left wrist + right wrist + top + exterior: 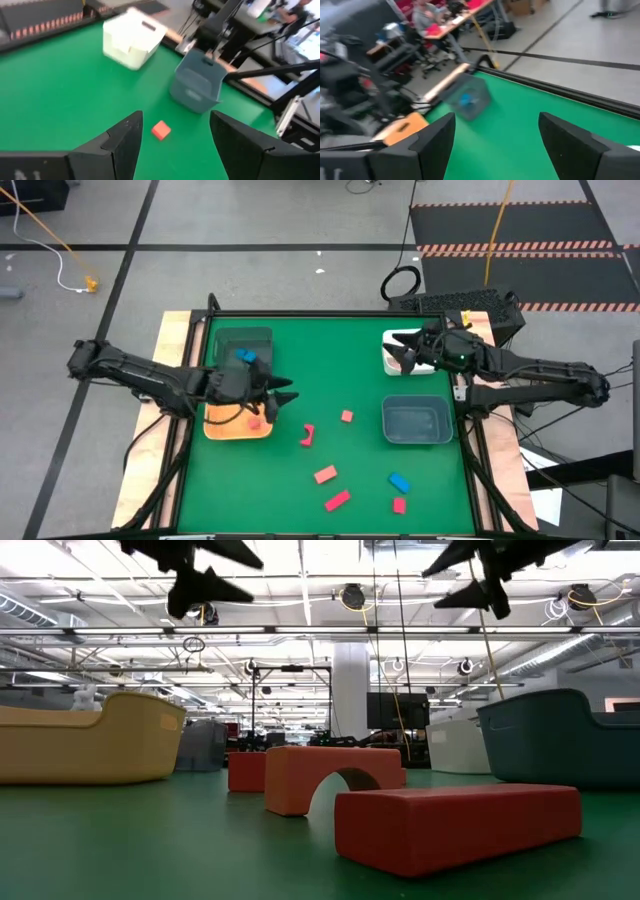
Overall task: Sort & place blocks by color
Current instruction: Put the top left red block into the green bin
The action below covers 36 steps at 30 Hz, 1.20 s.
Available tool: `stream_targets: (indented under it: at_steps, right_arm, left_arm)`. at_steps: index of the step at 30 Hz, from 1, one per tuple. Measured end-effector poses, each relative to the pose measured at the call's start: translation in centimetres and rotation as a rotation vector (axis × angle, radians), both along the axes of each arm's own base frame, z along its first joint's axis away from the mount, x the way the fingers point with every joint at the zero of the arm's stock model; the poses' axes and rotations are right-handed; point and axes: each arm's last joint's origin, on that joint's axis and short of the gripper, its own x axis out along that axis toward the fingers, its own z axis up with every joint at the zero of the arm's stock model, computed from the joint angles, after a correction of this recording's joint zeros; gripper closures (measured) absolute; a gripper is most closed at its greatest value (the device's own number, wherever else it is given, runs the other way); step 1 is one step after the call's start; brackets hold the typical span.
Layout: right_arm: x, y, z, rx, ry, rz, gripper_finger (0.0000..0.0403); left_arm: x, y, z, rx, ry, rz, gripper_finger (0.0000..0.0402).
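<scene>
The blocks lie partly sorted. A blue block (246,357) sits in the dark green bin (243,339) at the far left of the green surface (330,370), and a red block (255,422) rests in the orange bin (232,429) just in front of it. The grey-blue bin (416,421) on the right shows nothing inside, and I cannot see into the white bin (392,352) behind it.

The rest are loose on the surface: a small red cube (346,416) between the orange and grey-blue bins, a curved red piece (308,435) near it, and, closer to the front edge, a red bar (325,475), a longer pink-red bar (337,500), a blue bar (399,481) and a small red block (399,505).

My left end effector (283,402) hovers at the orange bin's inner edge, fingers spread and empty. My right end effector (402,355) hangs over the white bin, fingers also apart, gripping nothing.
</scene>
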Motion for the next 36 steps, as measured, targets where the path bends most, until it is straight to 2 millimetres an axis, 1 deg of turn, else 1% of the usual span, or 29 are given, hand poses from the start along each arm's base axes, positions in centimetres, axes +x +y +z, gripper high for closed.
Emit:
stream_targets:
  at_steps: [3,5,9,13,16,20,25,27,32,36]
  right_arm:
    - [0.5,0.5,0.2,-0.005,-0.03,0.033,0.0125]
    - [0.8,0.7,0.0,-0.001,-0.015,0.044,0.0125]
    - [1.3,0.9,-0.4,0.017,0.006,0.057,0.0125]
    - [1.9,1.1,-0.9,0.031,0.033,0.071,0.0125]
    - [2.4,1.4,-1.4,0.034,0.059,0.086,0.0125]
    - [3.1,1.8,-1.9,0.037,0.089,0.109,0.0125]
    - [3.6,2.3,-2.3,0.061,0.104,0.132,0.0125]
    - [3.8,2.6,-2.4,0.074,0.099,0.169,0.0125]
    - [4.0,3.6,-2.6,0.077,0.109,0.234,0.0125]
    - [4.0,4.1,-2.5,0.075,0.105,0.259,0.0125]
  left_arm:
    - [1.2,-0.2,-1.7,-0.059,0.058,0.03,0.017]
    - [1.8,-0.4,-2.7,-0.11,0.089,0.047,0.017]
    - [2.9,-0.9,-4.4,-0.257,0.139,0.019,0.017]
    - [3.6,-1.5,-5.8,-0.371,0.185,0.003,0.017]
    - [3.8,-2.1,-6.6,-0.407,0.212,0.007,0.017]
    - [4.3,-3.1,-7.1,-0.413,0.237,-0.011,0.017]
    - [5.5,-4.5,-6.4,-0.385,0.241,-0.062,0.017]
    - [6.0,-5.0,-6.1,-0.363,0.256,-0.079,0.017]
    - [6.5,-5.5,-6.3,-0.318,0.387,-0.067,0.017]
    - [7.1,-5.6,-7.1,-0.352,0.458,-0.039,0.017]
